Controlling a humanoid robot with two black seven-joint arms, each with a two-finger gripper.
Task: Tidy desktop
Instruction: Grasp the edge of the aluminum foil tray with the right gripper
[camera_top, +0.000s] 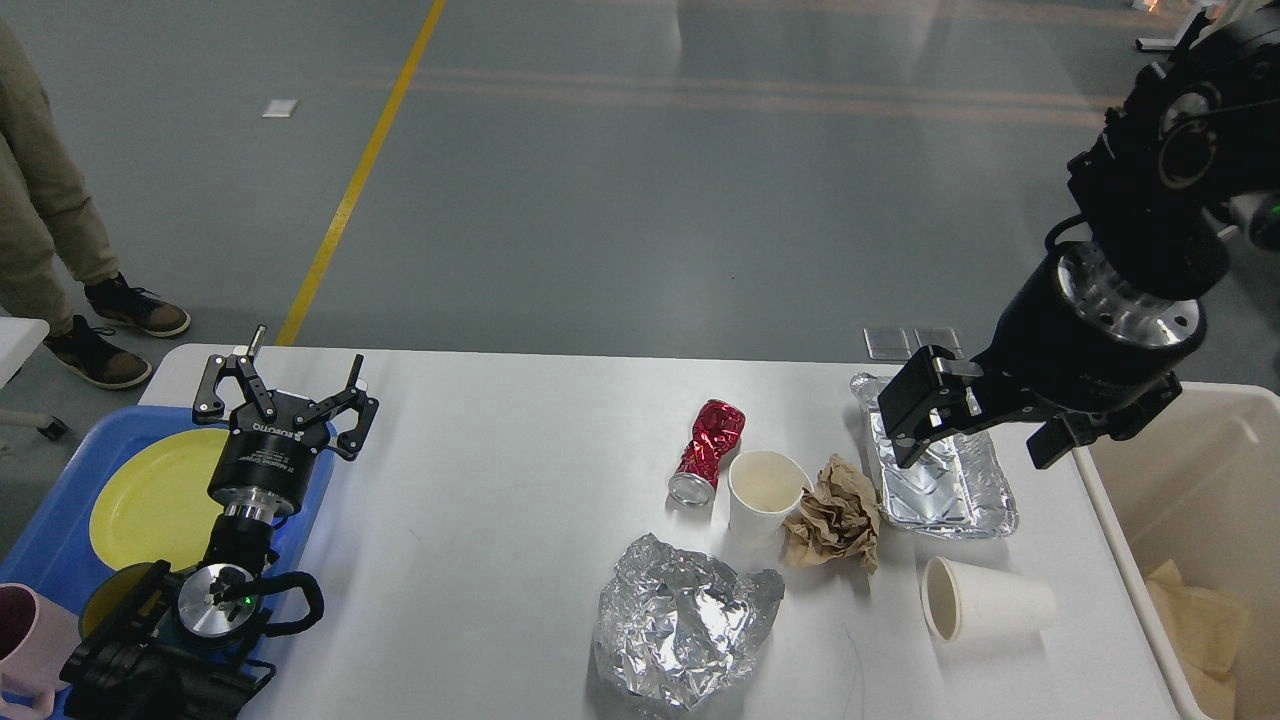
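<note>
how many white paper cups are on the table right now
2. One cup stands upright mid-table, between the crushed red can and the crumpled brown paper. The other cup lies on its side near the front right edge.
</note>
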